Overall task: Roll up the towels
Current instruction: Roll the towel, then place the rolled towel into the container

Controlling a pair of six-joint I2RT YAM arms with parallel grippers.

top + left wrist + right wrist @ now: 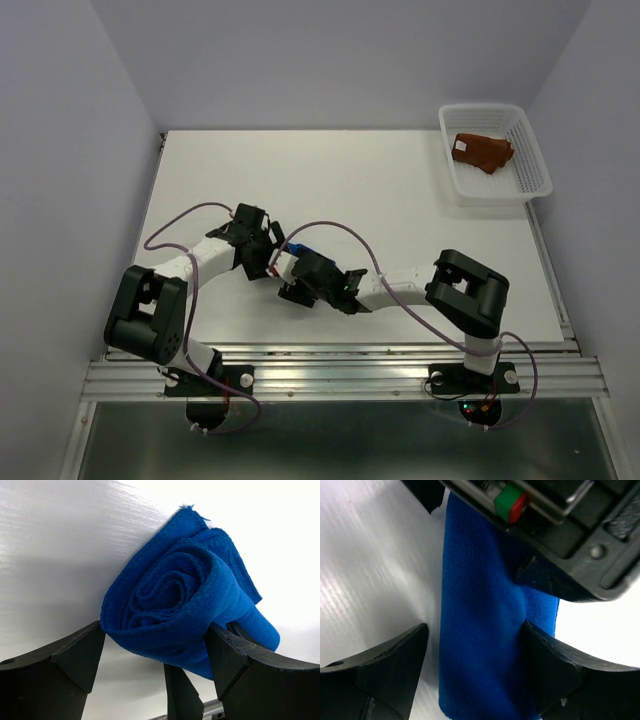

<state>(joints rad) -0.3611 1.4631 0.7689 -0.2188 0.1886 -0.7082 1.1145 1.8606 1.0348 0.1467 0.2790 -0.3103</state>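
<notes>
The blue towel [175, 600] is rolled into a tight spiral and lies on the white table between both grippers; only a sliver of it shows in the top view [297, 250]. My left gripper [155, 635] holds the roll's end, with both fingers pressed against it. My right gripper [475, 630] straddles the roll [480, 605] from the other side. Its right finger touches the cloth and its left finger stands a little apart. The rust-brown towel [482, 152] lies bunched in the white basket [530, 150].
The basket stands at the table's far right corner. The two arms meet at the table's near middle [285, 265], wrists almost touching. The left gripper's body [560, 520] fills the top of the right wrist view. The table's front rail [340, 375] runs on the near side of the grippers.
</notes>
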